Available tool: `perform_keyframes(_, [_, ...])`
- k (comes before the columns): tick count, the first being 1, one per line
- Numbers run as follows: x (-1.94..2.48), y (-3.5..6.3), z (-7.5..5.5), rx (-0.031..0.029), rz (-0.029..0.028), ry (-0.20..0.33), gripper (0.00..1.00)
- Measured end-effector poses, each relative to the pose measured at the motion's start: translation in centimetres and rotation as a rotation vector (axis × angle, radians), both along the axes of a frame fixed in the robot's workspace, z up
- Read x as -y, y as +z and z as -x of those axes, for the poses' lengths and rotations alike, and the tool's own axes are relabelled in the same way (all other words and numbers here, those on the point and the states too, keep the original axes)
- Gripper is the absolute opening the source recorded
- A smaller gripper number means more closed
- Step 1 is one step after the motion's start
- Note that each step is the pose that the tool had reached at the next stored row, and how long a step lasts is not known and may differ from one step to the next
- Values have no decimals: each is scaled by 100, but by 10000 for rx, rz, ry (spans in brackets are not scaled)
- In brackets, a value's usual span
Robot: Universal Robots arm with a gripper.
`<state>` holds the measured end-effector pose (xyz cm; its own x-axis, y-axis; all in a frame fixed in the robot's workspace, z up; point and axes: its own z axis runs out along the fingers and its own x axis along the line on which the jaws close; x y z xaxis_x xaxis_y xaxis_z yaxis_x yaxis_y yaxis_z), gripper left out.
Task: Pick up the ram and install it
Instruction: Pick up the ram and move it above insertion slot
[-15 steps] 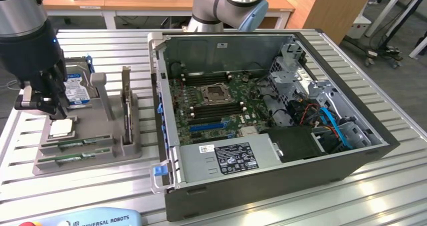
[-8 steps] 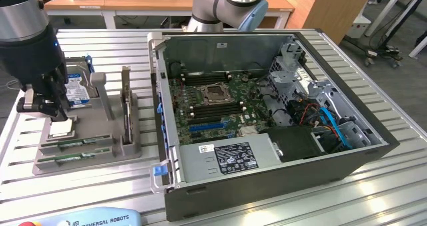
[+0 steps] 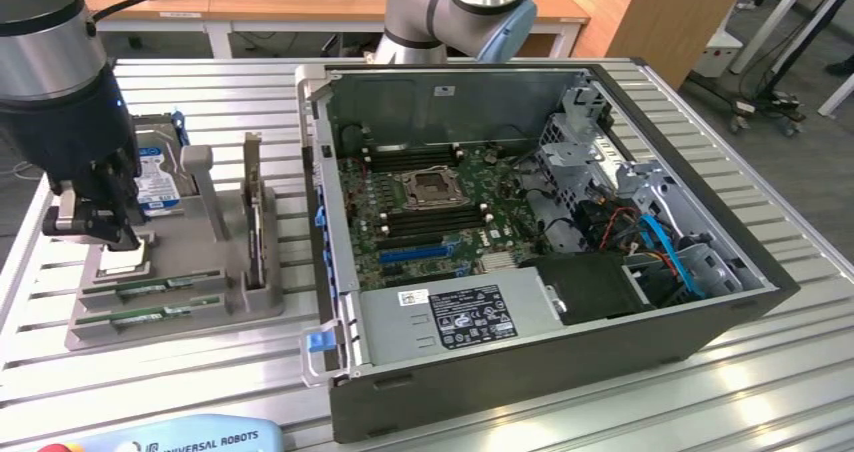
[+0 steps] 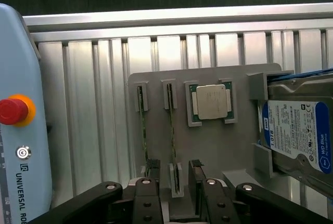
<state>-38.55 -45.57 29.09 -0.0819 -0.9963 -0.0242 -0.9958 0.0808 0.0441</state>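
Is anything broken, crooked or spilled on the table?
Nothing stands out. The memory stick below the open gripper and its neighbour stand straight in their slots on the gray holder, the silver chip lies flat in its frame, and the hard drive sits in its bracket.

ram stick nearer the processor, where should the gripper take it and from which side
Pinch the ram stick by its two flat faces around mid-length, coming straight down from above. It stands on edge in the grey holder, ends tucked into slot blocks, so its thin upper edge and the flat faces between the blocks are free. The open gripper brackets one end.
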Motion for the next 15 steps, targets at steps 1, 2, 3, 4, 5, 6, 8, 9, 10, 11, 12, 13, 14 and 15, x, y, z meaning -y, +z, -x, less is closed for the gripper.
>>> perform_keyframes(1, [0, -14, 0, 0, 0, 0, 35])
perform_keyframes(2, [0, -27, 0, 0, 0, 0, 35])
perform_keyframes(3, [0, -41, 0, 1, 0, 0, 35])
perform_keyframes(4, [0, -54, 0, 0, 0, 0, 35])
perform_keyframes(5, [0, -68, 0, 0, 0, 1, 35])
perform_keyframes(6, [0, -79, 0, 0, 0, 1, 35])
perform_keyframes(8, [0, -81, 0, -1, 1, 0, 35])
perform_keyframes(9, [0, -81, 1, -2, 2, 0, 35])
perform_keyframes(10, [2, -83, 1, 0, 1, 0, 35])
perform_keyframes(11, [7, -84, 0, 2, -1, 1, 35])
perform_keyframes(12, [18, -83, 1, 2, 0, 1, 35])
perform_keyframes(13, [31, -82, 1, 0, 0, 1, 35])
perform_keyframes(14, [46, -83, 1, 2, 0, 1, 35])
perform_keyframes(15, [60, -83, 2, 1, 0, 1, 35])
